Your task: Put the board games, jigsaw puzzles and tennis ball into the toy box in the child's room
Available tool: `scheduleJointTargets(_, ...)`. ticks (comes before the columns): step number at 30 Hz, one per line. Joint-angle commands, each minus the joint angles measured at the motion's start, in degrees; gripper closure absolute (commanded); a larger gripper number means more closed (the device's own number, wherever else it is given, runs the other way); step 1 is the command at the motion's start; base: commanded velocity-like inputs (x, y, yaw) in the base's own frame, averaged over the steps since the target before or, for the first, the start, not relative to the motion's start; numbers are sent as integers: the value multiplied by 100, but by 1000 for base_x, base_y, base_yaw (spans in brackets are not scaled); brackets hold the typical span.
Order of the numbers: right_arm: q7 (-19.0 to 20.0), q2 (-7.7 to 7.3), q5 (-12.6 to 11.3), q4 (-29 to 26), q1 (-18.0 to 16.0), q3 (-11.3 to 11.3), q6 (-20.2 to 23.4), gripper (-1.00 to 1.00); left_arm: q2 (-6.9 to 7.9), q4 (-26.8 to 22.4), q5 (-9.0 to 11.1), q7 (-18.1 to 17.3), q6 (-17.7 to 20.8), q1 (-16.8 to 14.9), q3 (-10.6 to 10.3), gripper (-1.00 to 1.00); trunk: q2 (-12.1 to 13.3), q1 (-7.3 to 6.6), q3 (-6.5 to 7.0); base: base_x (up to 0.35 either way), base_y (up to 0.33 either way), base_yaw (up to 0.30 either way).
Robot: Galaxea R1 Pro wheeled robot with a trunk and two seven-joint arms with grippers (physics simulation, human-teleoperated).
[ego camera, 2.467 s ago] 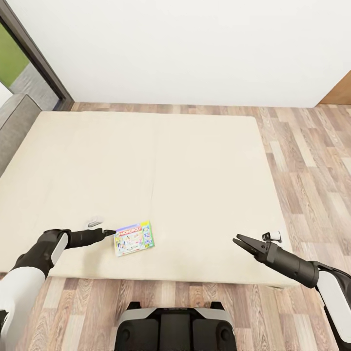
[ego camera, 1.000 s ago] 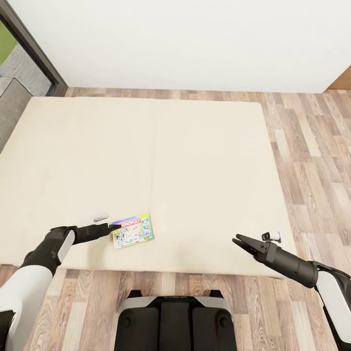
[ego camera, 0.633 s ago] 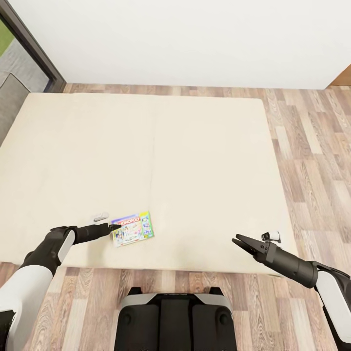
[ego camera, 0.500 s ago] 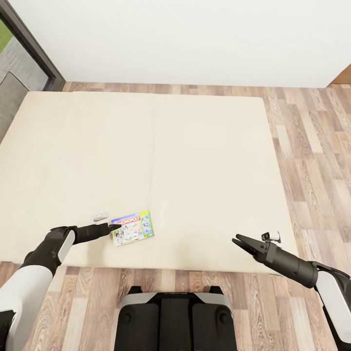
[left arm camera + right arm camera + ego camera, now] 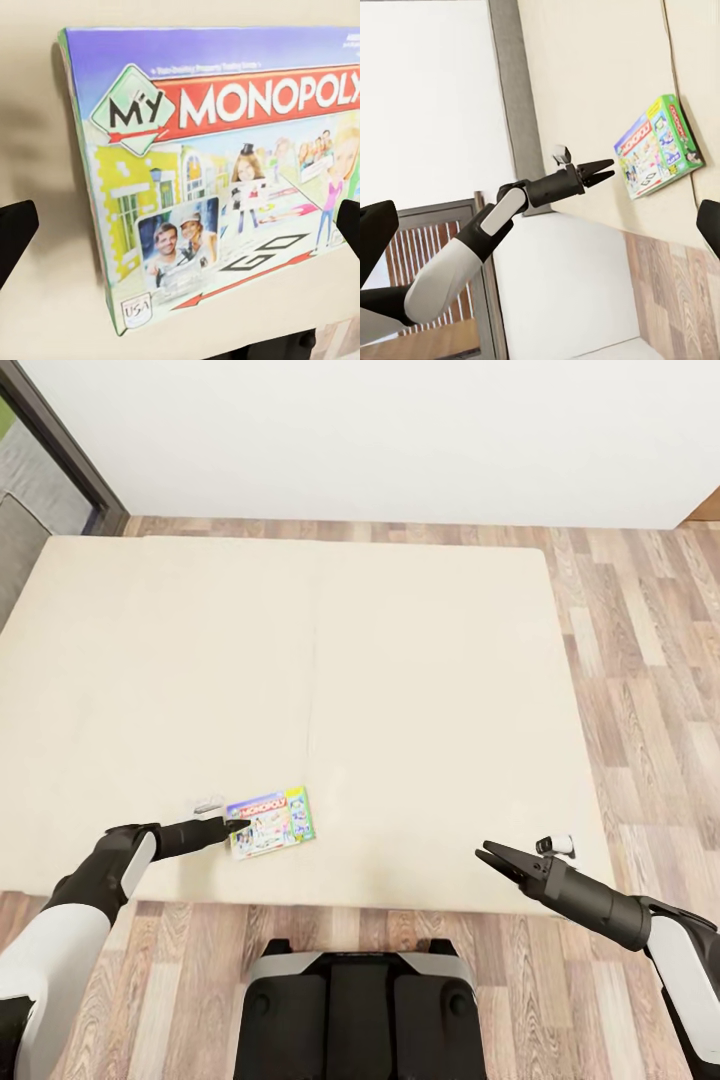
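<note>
Board game (image 5: 225,187) cropped at edge

Two robot arms are held forward and low, each ending in a parted gripper.

The left arm is seen reaching inward from the lower left of the head view, white at the upper arm and black along the forearm, with the left gripper (image 5: 238,825) pointed toward the middle; its two dark fingers (image 5: 601,163) are spread in a narrow V in the right wrist view. The right arm is extended from the lower right, angled up and inward, and the right gripper (image 5: 484,855) is held with its jaws apart, nothing between them. The dark base (image 5: 355,1015) is seen below, between the arms.
</note>
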Motion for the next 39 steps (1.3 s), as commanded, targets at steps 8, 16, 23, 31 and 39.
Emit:
scheduleJointTargets(8,29,0,20,0,-3,-7,21,-100,-17,-11,36,-9,41,-9,11,-100,-9,3,-81,0,0,0)
scheduleJointTargets(16,29,0,20,0,-3,-7,21,-100,-21,-12,42,-10,41,-72,11,-100,-9,3,-157,0,0,0)
scheduleJointTargets(23,34,0,20,0,-3,-13,21,-100,-22,-88,42,-10,39,-80,18,-100,-9,3,-223,0,0,0)
scheduleJointTargets(31,48,0,20,0,-3,-13,21,-100,-23,-141,43,-10,41,-81,20,-100,-9,3,-293,0,0,0)
scheduleJointTargets(39,42,0,25,0,-3,-4,21,-100,-23,-160,43,-10,41,-81,23,-100,-9,3,-306,0,0,0)
